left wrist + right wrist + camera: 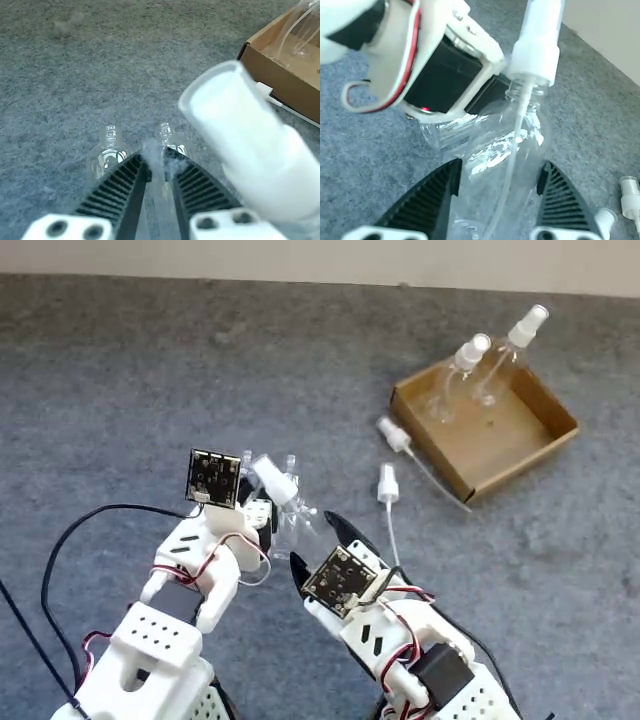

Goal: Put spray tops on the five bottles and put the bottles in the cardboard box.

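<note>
Clamping the right pincer (497,172) on a clear bottle (520,130) near the table's middle, jaws pressed against both sides, with a spray top (535,52) perched on the neck and its tube hanging inside. Hovering the left pincer (156,161) just beside that top, jaws drawn almost together on nothing discernible. Risking a crooked seat: likely cross-threading or popping the top off by twisting before squaring it. Risking a slip too, smooth plastic probably sliding under a downward push. Crowding two uncapped bottles (109,152) (169,142) just beyond the left pincer, easily toppled by a careless swing. Leaving two loose tops (395,433) (388,483) lying between this cluster and the box (432,452) toward the table's far right corner, already holding two capped bottles (455,375) (505,350).
</note>
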Tool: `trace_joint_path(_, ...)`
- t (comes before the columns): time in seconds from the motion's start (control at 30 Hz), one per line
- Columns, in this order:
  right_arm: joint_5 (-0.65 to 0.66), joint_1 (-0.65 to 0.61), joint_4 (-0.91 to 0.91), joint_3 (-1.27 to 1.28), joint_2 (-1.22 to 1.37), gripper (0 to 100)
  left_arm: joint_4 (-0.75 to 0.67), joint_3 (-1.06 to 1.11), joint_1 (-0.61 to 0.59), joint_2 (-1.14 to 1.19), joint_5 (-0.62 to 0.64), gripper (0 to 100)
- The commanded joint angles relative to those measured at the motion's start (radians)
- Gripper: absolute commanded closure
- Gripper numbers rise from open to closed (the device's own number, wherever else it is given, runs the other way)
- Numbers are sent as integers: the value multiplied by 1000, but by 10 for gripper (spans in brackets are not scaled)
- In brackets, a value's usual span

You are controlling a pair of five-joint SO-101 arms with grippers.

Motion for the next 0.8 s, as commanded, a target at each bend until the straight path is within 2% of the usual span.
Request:
trace_joint_path(0.0, -2, -21, -30, -5, -16, 850, -15, -51, 64, -12, -6, 995)
trace_joint_path(0.23, -2, -21, -30, -5, -16, 850, -14, -51, 137, -13, -9, 995)
trace_joint_path(0.77, -2, -19, -31, 27, -16, 850, -14, -51, 150, -13, -12, 994)
